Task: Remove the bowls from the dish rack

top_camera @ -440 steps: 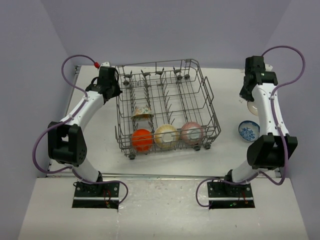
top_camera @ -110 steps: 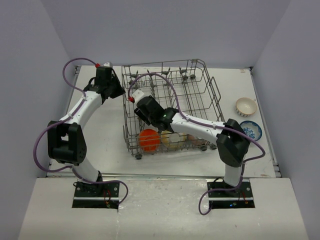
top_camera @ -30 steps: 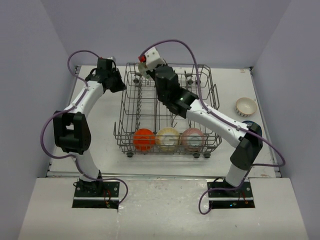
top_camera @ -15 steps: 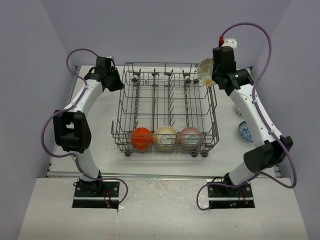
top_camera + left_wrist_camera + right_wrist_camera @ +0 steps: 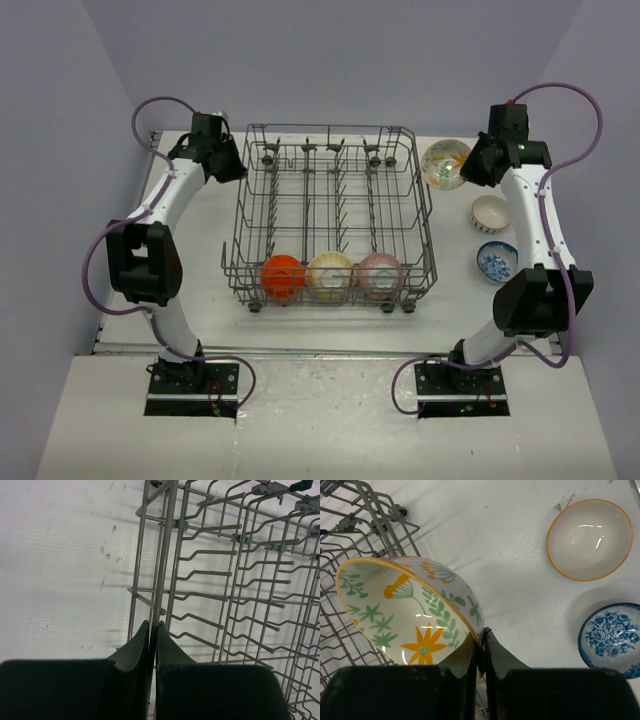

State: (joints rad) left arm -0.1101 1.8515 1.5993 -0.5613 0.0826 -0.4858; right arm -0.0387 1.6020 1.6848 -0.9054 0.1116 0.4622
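Holding a whitish glazed bowl with orange-and-green flowers (image 5: 410, 615) tilted, just off the far-right corner of the grey wire dish rack (image 5: 330, 127), its rim pinched in the right pincer (image 5: 481, 635). Stiff, slick, probably breakable; best taken by the rim. Clamping the rack's far-left rim with the left pincer (image 5: 153, 627).

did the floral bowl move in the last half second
Yes. The floral bowl, pinched in the right gripper, has shifted right: from over the dish rack's far right corner to clear of the rack's right side.

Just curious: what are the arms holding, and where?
Right gripper: floral bowl, by its rim. Left gripper: dish rack, by its top wire.
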